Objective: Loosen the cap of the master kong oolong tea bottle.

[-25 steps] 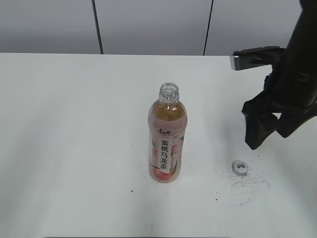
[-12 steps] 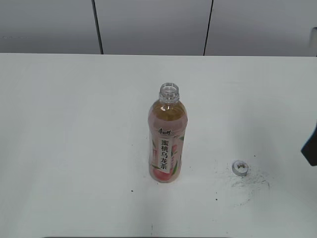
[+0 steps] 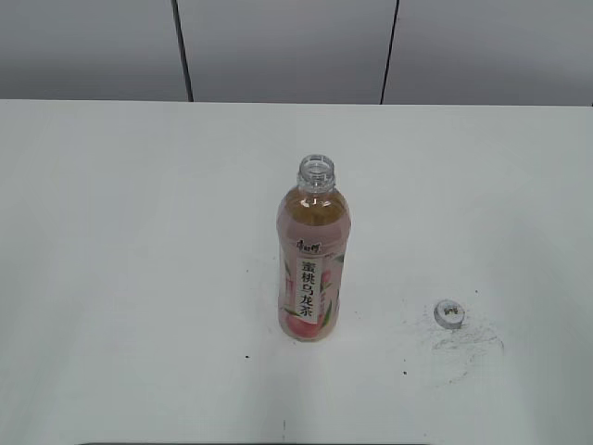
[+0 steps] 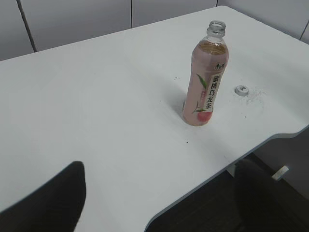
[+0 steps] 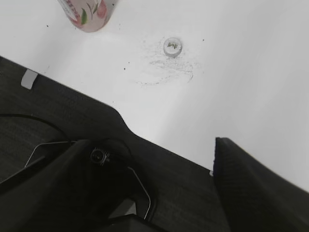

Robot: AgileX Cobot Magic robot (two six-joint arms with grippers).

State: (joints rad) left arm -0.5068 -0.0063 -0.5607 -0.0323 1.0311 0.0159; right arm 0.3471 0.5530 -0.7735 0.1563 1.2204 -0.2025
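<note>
The master kong oolong tea bottle (image 3: 314, 264) is standing upright near the middle of the white table (image 3: 120, 232); its neck is showing bare threads at the top, with nothing screwed on; the cap (image 3: 449, 313) is lying on the table well apart from the bottle, off to the right, sitting by some grey scuff marks (image 3: 468, 345); so the cap looks to be off already, and the job is looking done.

The left gripper (image 4: 159, 193) is hanging back over the near edge of the table, far from the bottle; its two dark fingers (image 4: 53, 198) are standing wide apart and are holding nothing. The right gripper (image 5: 159, 188) is also pulled away, past the table edge; its fingers (image 5: 251, 188) are spread wide too, with nothing between them.

The bottle is looking nearly full of amber tea, so it is probably a bit heavy at the bottom and steady; its thin clear plastic is likely giving in when squeezed hard, and with no cap on, tea could be spilling out; a good place to hold it is around the pink label (image 3: 312, 287), gently. The cap is small, light and stiff; its ribbed side is the best place to pinch, since the flat top is likely slippery.
</note>
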